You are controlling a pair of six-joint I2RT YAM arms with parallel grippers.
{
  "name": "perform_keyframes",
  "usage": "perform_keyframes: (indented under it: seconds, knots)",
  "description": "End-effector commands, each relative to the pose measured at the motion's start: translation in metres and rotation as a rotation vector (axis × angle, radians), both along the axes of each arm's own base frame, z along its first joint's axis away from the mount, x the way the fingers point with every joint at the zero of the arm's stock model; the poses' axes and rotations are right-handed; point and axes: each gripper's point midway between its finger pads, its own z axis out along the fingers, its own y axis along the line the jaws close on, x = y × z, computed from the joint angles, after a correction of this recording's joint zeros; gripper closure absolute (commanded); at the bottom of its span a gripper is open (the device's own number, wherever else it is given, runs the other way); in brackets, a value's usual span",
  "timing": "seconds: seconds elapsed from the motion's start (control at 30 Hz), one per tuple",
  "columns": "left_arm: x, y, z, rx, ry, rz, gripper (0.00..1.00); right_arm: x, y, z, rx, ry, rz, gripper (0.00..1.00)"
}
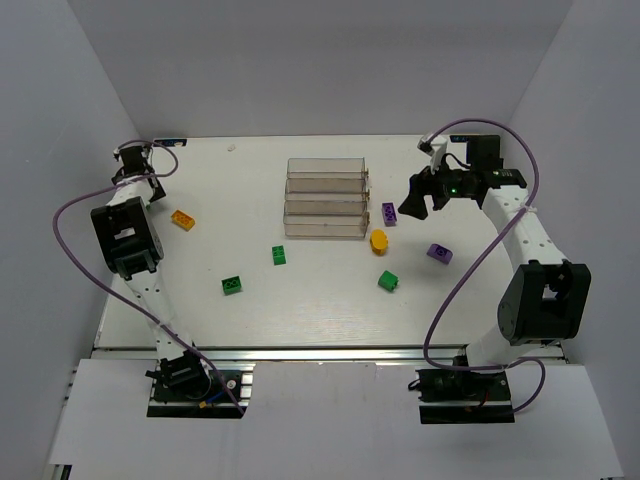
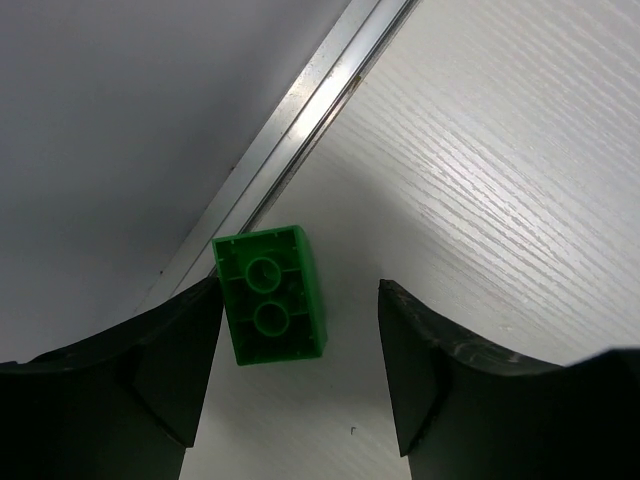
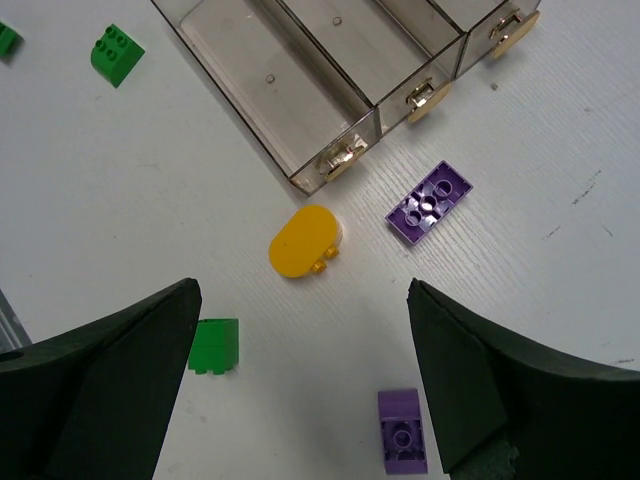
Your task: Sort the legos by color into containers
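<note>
my left gripper (image 2: 300, 288) spread wide, green brick (image 2: 268, 296) between its fingers, not pinched, my right gripper (image 3: 303, 287) spread too, empty, over yellow brick (image 3: 303, 241)

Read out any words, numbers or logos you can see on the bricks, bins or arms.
No text can be read in any view.
green brick: only moulded round sockets, no lettering.
purple brick beside the bins, yellow brick and clear containers: no labels.
small blue patch by the far left wall: too small to read.
</note>
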Motion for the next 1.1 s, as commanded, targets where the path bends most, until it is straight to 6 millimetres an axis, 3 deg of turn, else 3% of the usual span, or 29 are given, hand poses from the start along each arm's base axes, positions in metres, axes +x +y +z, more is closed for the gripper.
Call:
perform_keyframes:
  seconds: [0.0,0.13,0.27,0.33,0.37,0.4,0.5,0.57,0.67,0.7,0.77,0.8,0.87,0.97,1.07]
  knots:
    - [0.008,0.011,0.018,0.022,-0.058,0.033,0.29,-0.002,0.0,0.023,-0.005,-0.06,0.024,0.11]
    - [0.004,0.015,0.014,0.015,-0.072,0.06,0.52,-0.004,-0.001,0.023,-0.004,-0.053,0.015,0.11]
    - [0.001,0.009,0.014,-0.006,-0.089,0.042,0.65,-0.005,-0.001,0.023,-0.007,-0.051,0.014,0.11]
    - [-0.001,0.002,0.019,-0.02,-0.114,0.019,0.75,-0.007,0.0,0.024,-0.006,-0.052,0.016,0.11]
    - [-0.001,-0.001,0.023,-0.03,-0.131,0.012,0.87,-0.007,0.0,0.024,-0.004,-0.053,0.018,0.11]
    - [0.0,-0.004,0.039,-0.031,-0.167,-0.002,0.92,-0.008,0.0,0.024,-0.005,-0.055,0.022,0.11]
    - [0.015,-0.041,0.056,-0.087,-0.254,-0.128,0.99,-0.012,0.004,0.022,0.009,-0.053,0.042,0.14]
    - [0.03,-0.077,0.078,-0.253,-0.371,-0.225,1.0,-0.014,0.007,0.021,0.021,-0.049,0.057,0.18]
    - [0.041,-0.128,0.105,-0.425,-0.453,-0.342,1.0,-0.017,0.014,0.02,0.036,-0.037,0.072,0.37]
    - [0.044,-0.151,0.112,-0.453,-0.465,-0.395,1.0,-0.018,0.017,0.021,0.039,-0.037,0.079,0.51]
    - [0.045,-0.189,0.13,-0.532,-0.498,-0.509,1.0,-0.02,0.02,0.017,0.041,-0.029,0.085,0.67]
    - [0.047,-0.205,0.138,-0.552,-0.505,-0.558,1.0,-0.023,0.023,0.017,0.043,-0.031,0.09,0.83]
    - [0.043,-0.249,0.148,-0.598,-0.494,-0.653,1.0,-0.024,0.027,0.014,0.052,-0.025,0.089,0.94]
    - [0.042,-0.3,0.157,-0.654,-0.488,-0.739,0.99,-0.028,0.035,0.013,0.072,-0.007,0.081,0.97]
    - [0.045,-0.355,0.164,-0.716,-0.467,-0.822,0.98,-0.029,0.042,0.011,0.083,0.008,0.078,0.89]
